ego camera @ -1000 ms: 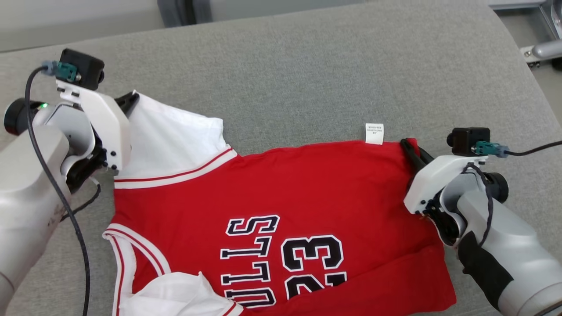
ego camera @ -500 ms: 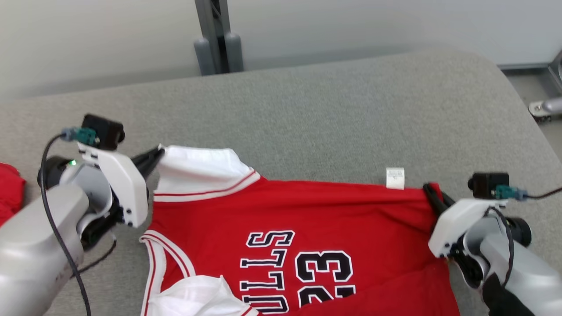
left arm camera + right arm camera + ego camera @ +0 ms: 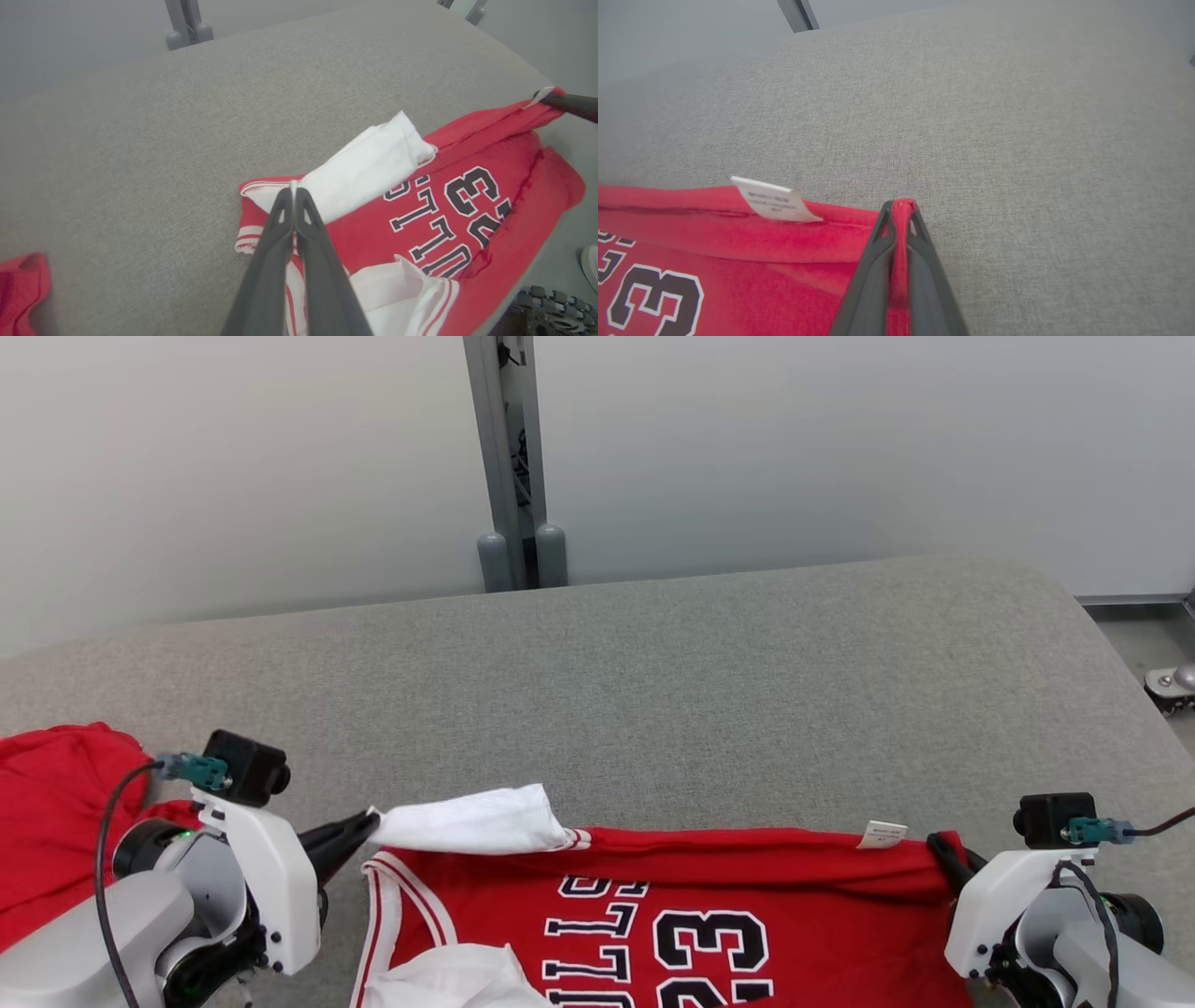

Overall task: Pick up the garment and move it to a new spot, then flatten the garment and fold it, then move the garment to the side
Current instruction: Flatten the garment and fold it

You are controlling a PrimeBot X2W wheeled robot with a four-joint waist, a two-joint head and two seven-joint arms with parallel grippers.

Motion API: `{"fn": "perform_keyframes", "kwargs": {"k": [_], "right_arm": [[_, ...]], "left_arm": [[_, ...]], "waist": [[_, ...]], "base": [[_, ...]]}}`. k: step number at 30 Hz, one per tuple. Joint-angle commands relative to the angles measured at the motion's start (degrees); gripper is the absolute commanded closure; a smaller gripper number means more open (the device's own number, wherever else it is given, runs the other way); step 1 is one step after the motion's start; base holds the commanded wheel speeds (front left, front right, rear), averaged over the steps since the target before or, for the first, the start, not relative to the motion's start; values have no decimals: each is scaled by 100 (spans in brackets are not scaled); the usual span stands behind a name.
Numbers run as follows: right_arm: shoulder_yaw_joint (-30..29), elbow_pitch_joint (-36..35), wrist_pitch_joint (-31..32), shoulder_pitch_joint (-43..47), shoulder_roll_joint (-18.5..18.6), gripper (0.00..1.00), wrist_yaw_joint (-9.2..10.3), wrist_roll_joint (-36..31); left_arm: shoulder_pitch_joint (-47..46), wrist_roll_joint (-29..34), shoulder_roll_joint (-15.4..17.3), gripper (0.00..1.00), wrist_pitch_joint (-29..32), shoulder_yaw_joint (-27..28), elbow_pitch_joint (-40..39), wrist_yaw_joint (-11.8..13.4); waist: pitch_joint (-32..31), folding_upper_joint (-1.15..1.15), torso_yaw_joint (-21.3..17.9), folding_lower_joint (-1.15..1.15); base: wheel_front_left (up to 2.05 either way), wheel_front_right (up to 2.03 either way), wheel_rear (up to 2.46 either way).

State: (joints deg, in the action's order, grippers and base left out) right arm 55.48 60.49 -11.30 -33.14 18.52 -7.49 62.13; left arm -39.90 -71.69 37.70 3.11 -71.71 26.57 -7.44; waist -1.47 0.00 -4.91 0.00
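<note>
The garment (image 3: 709, 887) is a red jersey with white sleeves and black lettering, stretched across the near part of the grey cushion (image 3: 653, 681). My left gripper (image 3: 372, 821) is shut on the tip of its white sleeve (image 3: 369, 170), lifted off the cushion. My right gripper (image 3: 941, 847) is shut on the red hem corner (image 3: 902, 207), next to a small white label (image 3: 773, 201). In the left wrist view my left gripper (image 3: 293, 191) pinches the sleeve edge and the jersey's number side (image 3: 467, 205) drapes toward the cushion's edge.
Another red cloth (image 3: 56, 821) lies at the left of the cushion and shows as a red patch (image 3: 23, 284) in the left wrist view. A grey post (image 3: 509, 457) stands against the pale wall behind. Bare cushion spreads beyond the jersey.
The head camera has tilted up, bringing the wall and the other red cloth into view. Both grippers keep their hold; the jersey's far edge now hangs taut between them.
</note>
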Motion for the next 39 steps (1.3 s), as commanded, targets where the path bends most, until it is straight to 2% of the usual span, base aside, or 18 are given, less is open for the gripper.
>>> {"fn": "perform_keyframes", "kwargs": {"k": [1,5,9,11,20,22,24,28,32,35,39], "right_arm": [[20,-16,-13,103,62,100,-1,60],[154,-166,-155,115,154,100,-1,-17],[342,-299,-243,95,247,100,-1,-204],[706,-498,-315,89,464,100,-1,-568],[1372,-942,-380,143,951,100,-1,-1041],[1576,-1037,-366,34,1121,100,-1,-1390],[1746,-1349,-224,30,1353,100,-1,-1838],[1796,-1870,-18,145,1595,100,-1,-1986],[1800,-2692,465,374,1970,100,-1,-2102],[1800,-3103,823,488,2201,100,0,-2503],[1801,-3531,1035,559,2429,100,0,-2574]], "left_arm": [[152,-92,109,100,79,-17,-158,-4],[362,-310,451,100,337,-34,-709,-5],[469,-376,622,100,462,-48,-968,-5],[550,-463,802,100,585,-49,-1227,54],[691,-534,1011,100,974,-80,-1710,195],[684,-531,1058,100,1050,-86,-1797,226],[740,-569,1131,100,1203,-93,-1960,259],[800,-617,1180,100,1358,-103,-2126,310],[862,-681,1280,100,1617,-104,-2296,305],[919,-712,1303,100,1762,-115,-2366,304],[952,-784,1307,100,1973,-120,-2498,256]], "waist": [[-75,0,60,0],[-166,0,136,0],[-196,0,173,0],[-228,0,216,0],[-266,0,258,0],[-257,0,267,0],[-251,0,273,0],[-261,0,280,0],[-262,0,285,0],[-254,0,289,0],[-245,0,284,0]], "base": [[0,0,0],[0,0,0],[0,0,0],[0,0,0],[0,0,0],[0,0,0],[0,0,0],[0,0,0],[0,0,0],[0,0,0],[0,0,0]]}}
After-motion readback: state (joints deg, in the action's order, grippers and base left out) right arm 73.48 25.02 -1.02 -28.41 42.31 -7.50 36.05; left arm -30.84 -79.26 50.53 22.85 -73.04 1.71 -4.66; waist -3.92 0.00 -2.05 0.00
